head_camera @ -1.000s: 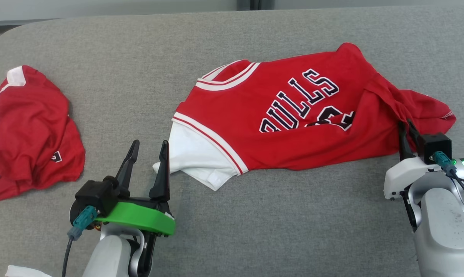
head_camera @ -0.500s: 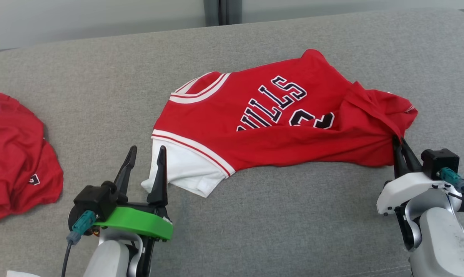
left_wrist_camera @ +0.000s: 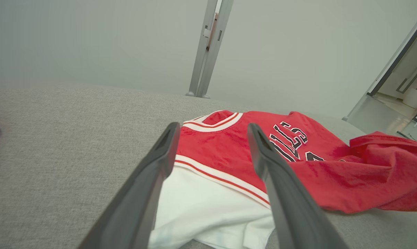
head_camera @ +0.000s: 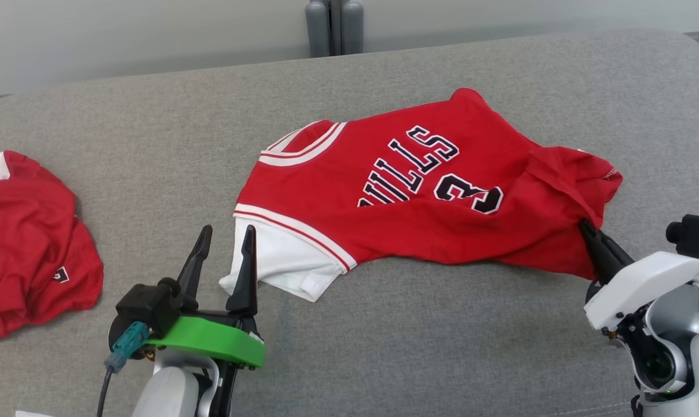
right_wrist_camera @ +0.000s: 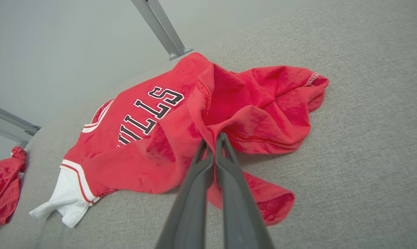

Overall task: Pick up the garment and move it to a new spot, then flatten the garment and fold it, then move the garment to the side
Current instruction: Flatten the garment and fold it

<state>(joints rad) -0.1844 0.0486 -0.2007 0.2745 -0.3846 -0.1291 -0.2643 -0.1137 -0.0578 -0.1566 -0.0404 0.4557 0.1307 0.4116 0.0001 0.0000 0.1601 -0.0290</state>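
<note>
The garment [head_camera: 418,231] is a red jersey with dark lettering and a white sleeve, lying crumpled on the grey padded surface [head_camera: 442,347]. My right gripper [head_camera: 586,229] is shut on a fold of red cloth at the garment's right end. In the right wrist view the right gripper [right_wrist_camera: 211,138] pinches that fold, and the garment [right_wrist_camera: 153,138] spreads away to the left. My left gripper [head_camera: 226,237] stands open just left of the white sleeve [head_camera: 280,260], its right finger at the sleeve's edge. In the left wrist view the left gripper [left_wrist_camera: 211,126] frames the garment [left_wrist_camera: 229,148] with nothing between the fingers.
A second red and white garment [head_camera: 25,243] lies bunched at the surface's left edge and also appears as the second garment [right_wrist_camera: 1,180] in the right wrist view. Grey posts [head_camera: 329,26] stand behind the far edge. Bare grey surface stretches along the front.
The right gripper's fingers have closed on the red fold and drawn it towards me, uncovering the number on the jersey. The head camera has shifted. The left gripper stays open.
</note>
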